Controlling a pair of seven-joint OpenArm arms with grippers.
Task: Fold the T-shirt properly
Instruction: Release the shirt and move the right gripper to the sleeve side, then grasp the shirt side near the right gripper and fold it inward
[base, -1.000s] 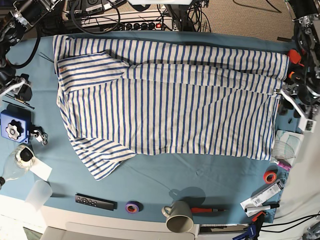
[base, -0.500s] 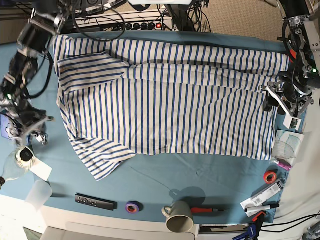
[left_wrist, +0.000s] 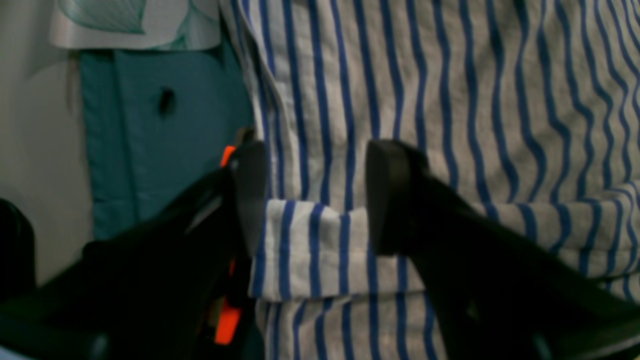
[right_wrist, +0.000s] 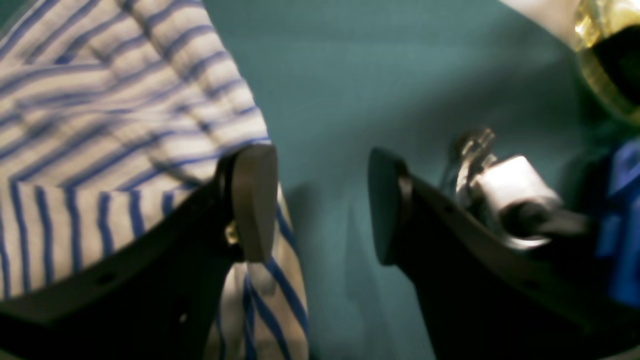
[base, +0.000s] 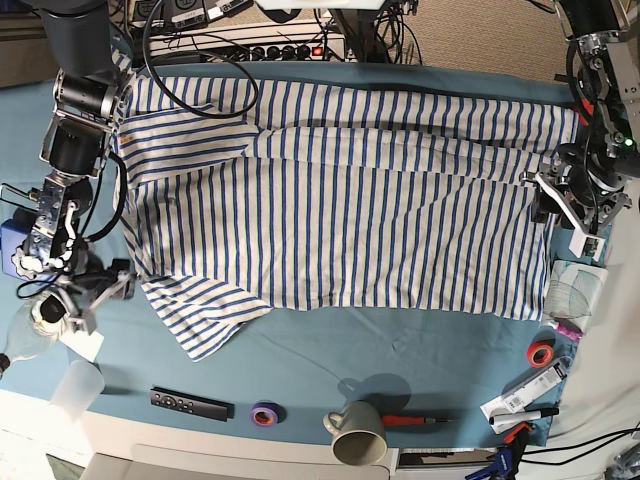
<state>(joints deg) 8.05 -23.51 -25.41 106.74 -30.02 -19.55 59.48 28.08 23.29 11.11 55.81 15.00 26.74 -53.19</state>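
Crowding T-shirt (base: 340, 190) — mug (base: 357, 432), remote (base: 190, 403)

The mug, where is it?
In the base view, the mug stands near the table's front edge, between a purple tape roll and a red screwdriver.

Teal table cloth (base: 330, 345) — T-shirt (base: 340, 200), mug (base: 357, 432), remote (base: 190, 403) on top.

A robotics lab or workshop bench: a desk (base: 330, 345) under a teal cloth, a power strip (base: 290, 47) and tangled black cables (base: 190, 40) along its far edge, and bench clutter at the near side, namely tape rolls (base: 265, 413), a remote control (base: 190, 403), a mug (base: 357, 432), markers (base: 525, 410) and a screwdriver (base: 415, 420).
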